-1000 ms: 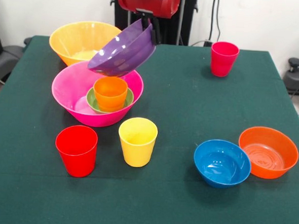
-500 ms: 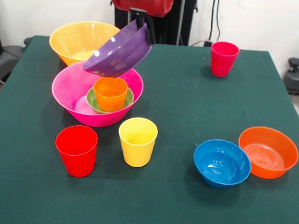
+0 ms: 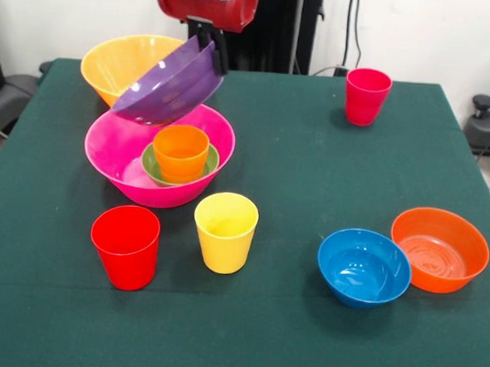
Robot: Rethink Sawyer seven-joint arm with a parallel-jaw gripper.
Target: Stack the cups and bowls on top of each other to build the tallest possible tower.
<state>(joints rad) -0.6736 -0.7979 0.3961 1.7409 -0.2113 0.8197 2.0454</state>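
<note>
My gripper [image 3: 210, 50] is shut on the rim of the wide purple bowl [image 3: 166, 85], which hangs tilted above the tower. The tower's base is the big hot-pink bowl [image 3: 114, 146]; inside it sits the small green bowl [image 3: 152, 165] with the orange cup [image 3: 180, 152] standing in it. In front of the tower stand the red cup [image 3: 126, 245] and the yellow cup [image 3: 225, 230]. The big orange-yellow bowl [image 3: 123, 62] is behind the tower. The crimson-pink cup [image 3: 367, 95] stands at the far right. The blue bowl [image 3: 364, 266] and medium orange bowl [image 3: 439, 249] sit side by side at the near right.
The dark green tablecloth [image 3: 296, 170] covers the whole table. Black cables and stands [image 3: 482, 115] lie beyond the table's right edge.
My gripper has carried the purple bowl to the left, so it now hangs over the back left of the hot-pink bowl. Nothing else has moved.
</note>
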